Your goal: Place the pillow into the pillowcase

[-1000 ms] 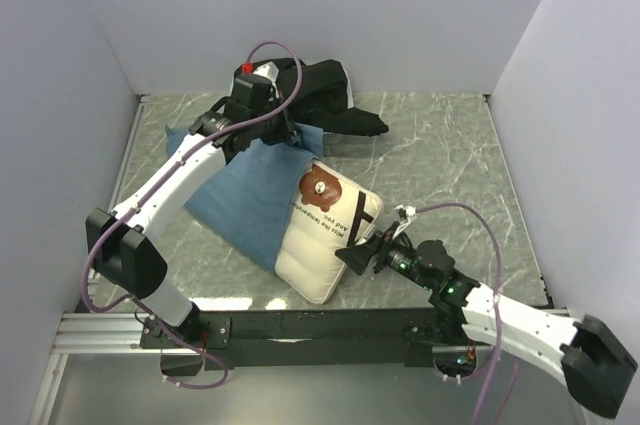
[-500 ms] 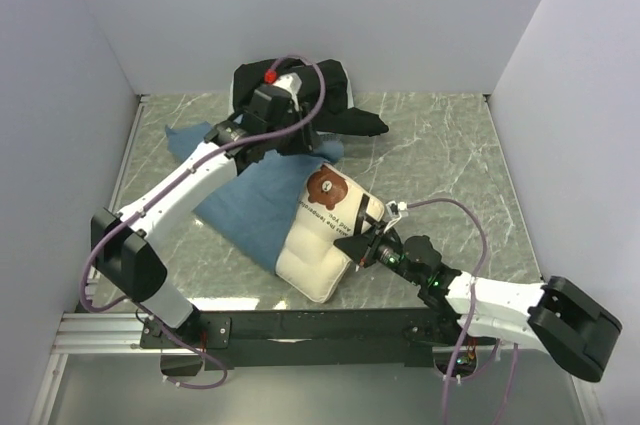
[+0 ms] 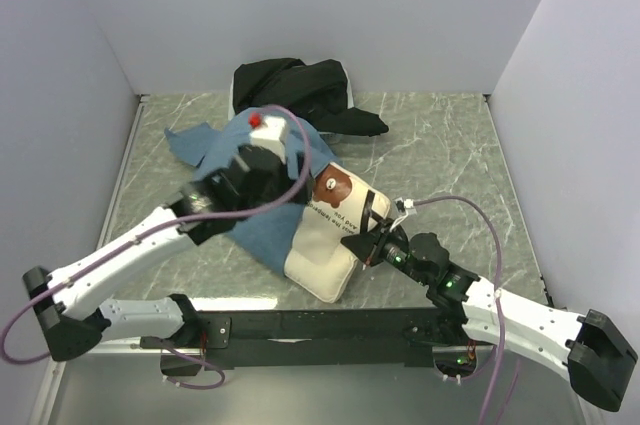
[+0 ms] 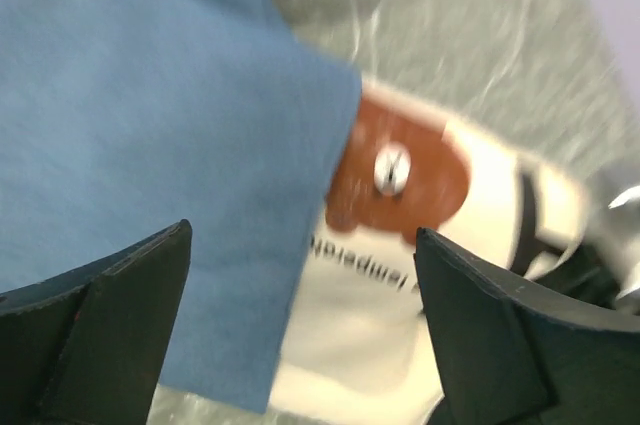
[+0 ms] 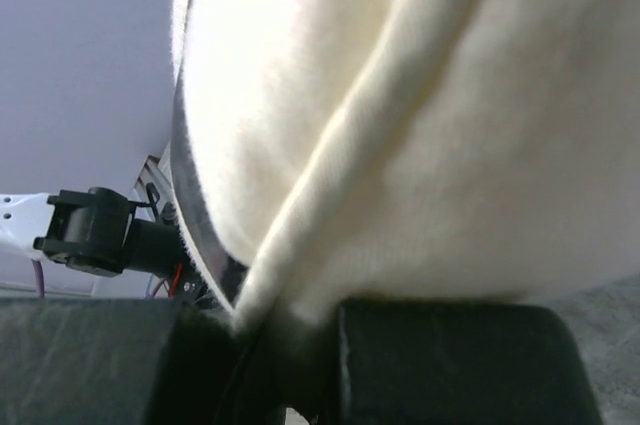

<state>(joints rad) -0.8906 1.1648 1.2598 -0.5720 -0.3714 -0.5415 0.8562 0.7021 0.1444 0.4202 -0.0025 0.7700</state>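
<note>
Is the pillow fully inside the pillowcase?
No, in the top view most of the pillow lies bare beside the blue pillowcase.

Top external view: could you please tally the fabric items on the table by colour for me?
Cream: 1, the pillow
Slate-blue: 1, the pillowcase
Black: 1, the black cloth
Total: 3
</note>
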